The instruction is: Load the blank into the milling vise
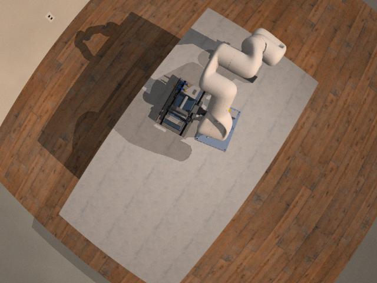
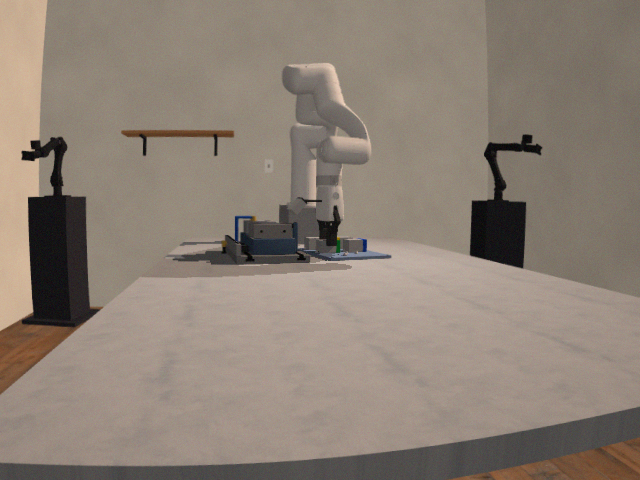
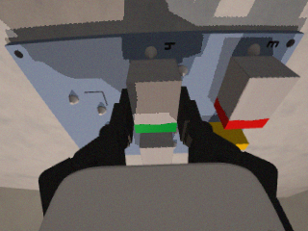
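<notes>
The fingers (image 2: 328, 232) are clamped on the two long sides of the blank with the green end (image 2: 326, 245) (image 3: 156, 98). That blank is at the infeed plate (image 1: 210, 144) (image 2: 361, 255) (image 3: 58, 67). I cannot tell if it touches the plate or is just above it.

So the right blank is picked and gripped, and that part looks done. Most of the job is left. The blank must go up off the infeed plate, over to the vise (image 1: 186, 105) (image 2: 268, 245) beside the infeed plate, and down between the jaws. Then it must sit flat on the two low bars, snug to the fixed jaw and the work stop, with the green end away from the stop. After that the fingers must let go. The blank with the red end (image 3: 262, 93) is on the infeed plate, which is where it should stay. A yellow bit (image 3: 228, 135) shows next to it.

The gripped blank looks like a plain gray block with straight sides. A bright green band goes across it near the end by the gripper's body. Its other end is by a round pin (image 3: 151, 52) on the infeed plate.
</notes>
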Available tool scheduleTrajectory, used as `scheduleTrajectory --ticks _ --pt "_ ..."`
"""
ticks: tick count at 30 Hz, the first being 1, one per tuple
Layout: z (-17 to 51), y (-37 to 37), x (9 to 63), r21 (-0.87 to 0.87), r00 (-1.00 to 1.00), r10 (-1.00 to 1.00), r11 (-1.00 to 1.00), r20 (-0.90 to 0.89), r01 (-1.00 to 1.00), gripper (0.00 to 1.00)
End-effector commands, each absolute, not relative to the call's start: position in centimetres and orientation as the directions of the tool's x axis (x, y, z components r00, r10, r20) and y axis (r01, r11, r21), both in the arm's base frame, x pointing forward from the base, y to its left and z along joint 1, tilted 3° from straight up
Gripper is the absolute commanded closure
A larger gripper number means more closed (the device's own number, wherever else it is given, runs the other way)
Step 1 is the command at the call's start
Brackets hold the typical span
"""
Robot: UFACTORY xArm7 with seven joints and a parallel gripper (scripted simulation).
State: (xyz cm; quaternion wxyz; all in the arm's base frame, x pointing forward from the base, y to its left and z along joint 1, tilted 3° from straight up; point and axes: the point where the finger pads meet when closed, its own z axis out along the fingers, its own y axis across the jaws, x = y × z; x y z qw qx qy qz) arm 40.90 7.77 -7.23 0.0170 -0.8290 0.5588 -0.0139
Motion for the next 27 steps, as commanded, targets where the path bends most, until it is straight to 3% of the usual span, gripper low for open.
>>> scheduleTrajectory --ticks 1,27 --pt "-7.1 7.8 41.0 -0.047 0.375 -0.927 -0.375 0.005 -0.926 1.0" --pt "-4.1 7.8 40.9 -0.047 0.375 -0.927 -0.375 0.005 -0.926 1.0"
